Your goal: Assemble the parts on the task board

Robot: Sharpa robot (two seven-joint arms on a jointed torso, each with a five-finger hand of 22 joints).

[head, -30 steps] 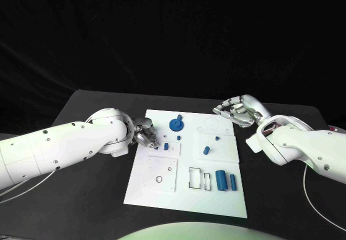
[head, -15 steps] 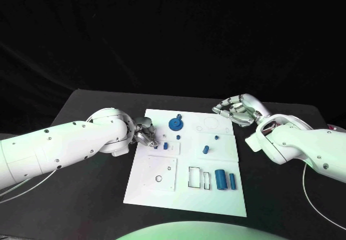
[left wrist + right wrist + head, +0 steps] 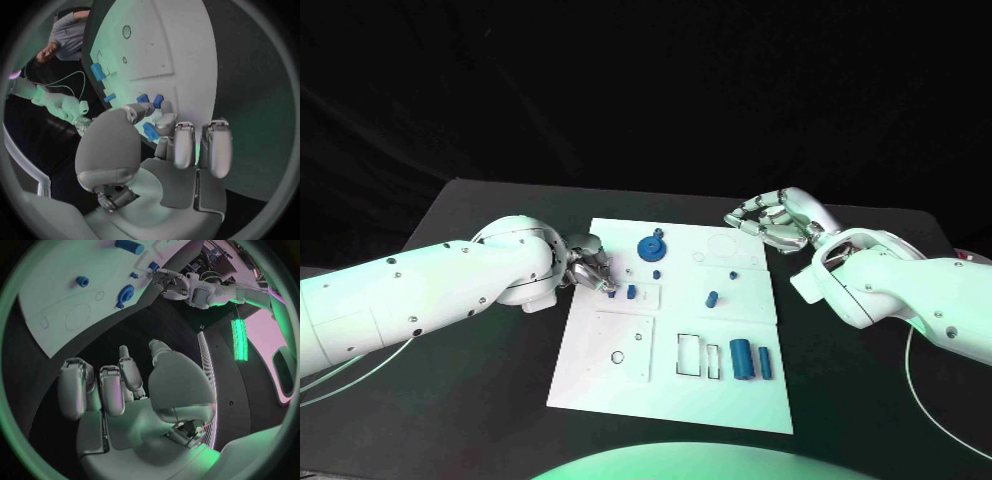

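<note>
The white task board [image 3: 675, 395] lies in the middle of the black table. On it are a blue gear [image 3: 653, 247], a small blue peg [image 3: 632, 292], another peg [image 3: 713, 297] and two blue cylinders [image 3: 751, 360]. My left hand [image 3: 593, 268] is over the board's left edge beside the first peg. In the left wrist view the blue gear shows between its thumb and a finger, with two more blue pieces [image 3: 150, 99] just beyond the fingertips. My right hand [image 3: 776, 222] hovers off the board's far right corner, fingers curled in, holding nothing [image 3: 119, 385].
The board has printed outlines and recesses: a square plate [image 3: 625, 345] near its left side and a rectangular slot [image 3: 691, 354] beside the cylinders. Bare black table [image 3: 473, 330] surrounds the board. A cable [image 3: 935, 410] runs along my right arm.
The left hand's fingers have stayed still at the board's left edge. The right hand has stayed where it was.
</note>
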